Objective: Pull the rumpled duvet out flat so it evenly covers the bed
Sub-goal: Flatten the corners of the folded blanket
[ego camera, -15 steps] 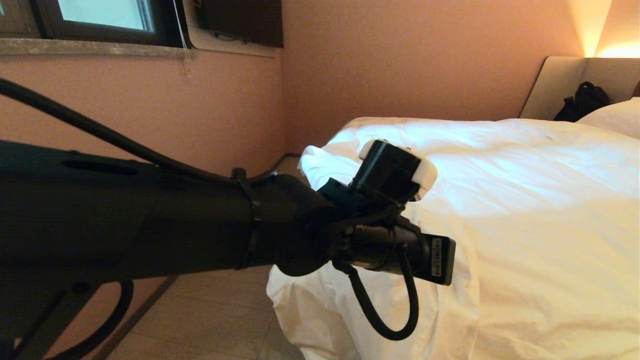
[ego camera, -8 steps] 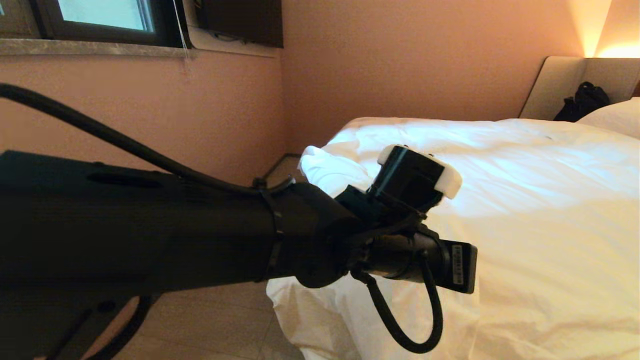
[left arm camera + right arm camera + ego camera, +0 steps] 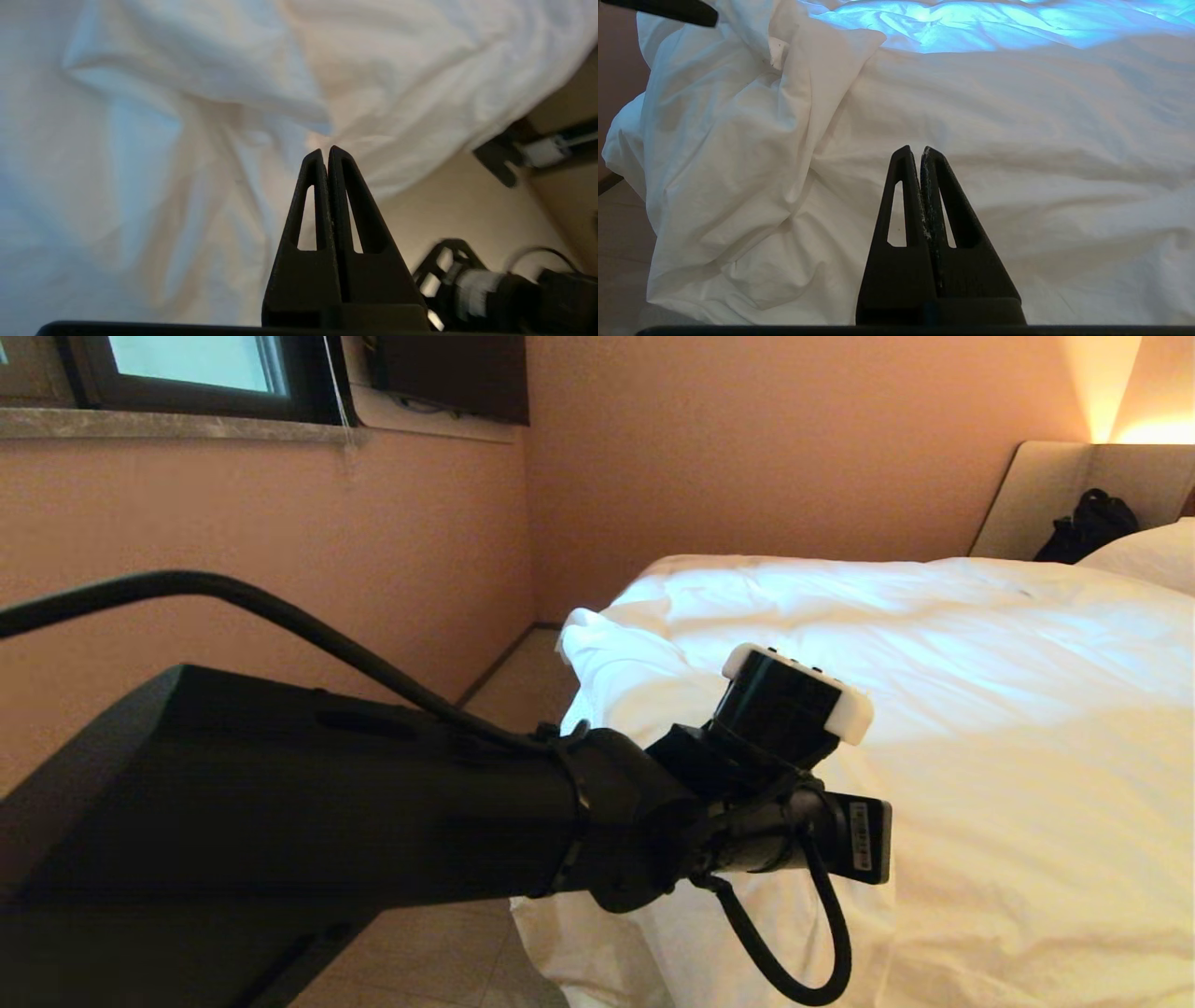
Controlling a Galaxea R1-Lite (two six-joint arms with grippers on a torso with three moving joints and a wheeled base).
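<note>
Duvet position: the duvet (image 3: 934,709) lies across the top of the bed (image 3: 1046,495), reaching from the foot end toward the headboard, and hangs over the near foot corner down toward the floor.
Done so far: you can treat most of the upper surface as spread; only shallow wrinkles show there.
Left to do: a rumpled fold (image 3: 784,84) stands bunched at the foot corner next to the wall. Judge this corner as needing to be pulled out flat.
Left gripper: the left gripper (image 3: 325,151) has its fingers pressed together on nothing. It hangs above the duvet's draped edge at the foot corner; contact with the cloth is not evident.
Right gripper: the right gripper (image 3: 920,151) is likewise closed up and empty, pointed at the duvet's side fall.
Pillow end: one pillow (image 3: 1148,555) shows at the headboard; coverage there cannot be judged.
</note>
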